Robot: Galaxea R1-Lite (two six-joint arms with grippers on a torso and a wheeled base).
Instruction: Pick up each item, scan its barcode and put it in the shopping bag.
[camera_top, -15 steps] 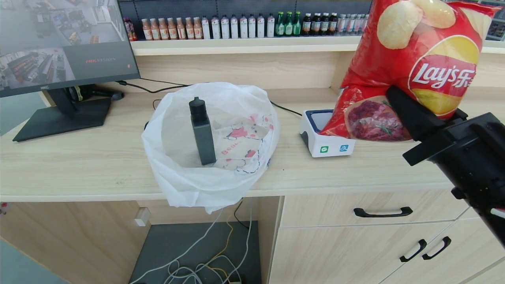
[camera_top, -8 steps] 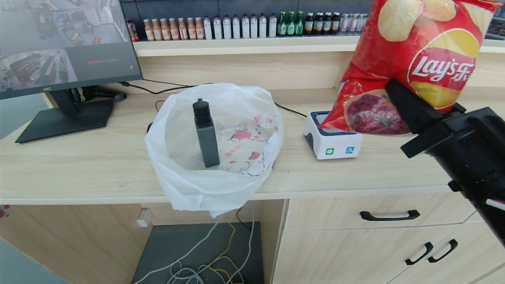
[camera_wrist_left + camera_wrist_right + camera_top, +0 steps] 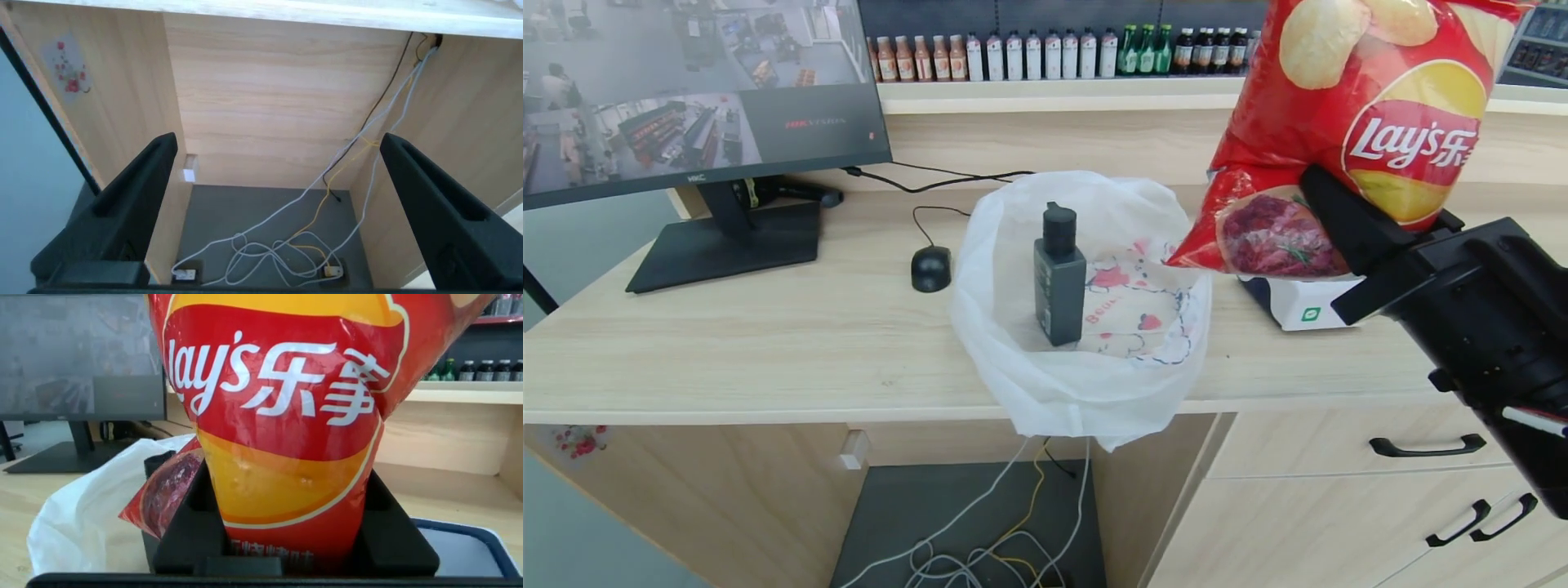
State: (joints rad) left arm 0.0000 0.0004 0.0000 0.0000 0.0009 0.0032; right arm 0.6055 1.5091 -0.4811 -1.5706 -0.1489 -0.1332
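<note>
— What's around the monitor [image 3: 686,90]?
— It stands on a pale wood surface [image 3: 768,351], with a black mouse [image 3: 930,268] near its base. A shelf [image 3: 1045,102] of bottles [image 3: 1062,53] runs behind it.
— And lower down?
— Drawers [image 3: 1298,449] with black handles, and tangled cables [image 3: 1005,563] on the floor.

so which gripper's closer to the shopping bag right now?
Right. The right gripper, shut on the chip bag, hangs above and just right of the shopping bag. The left gripper sits open below the counter, facing the cables.
</note>
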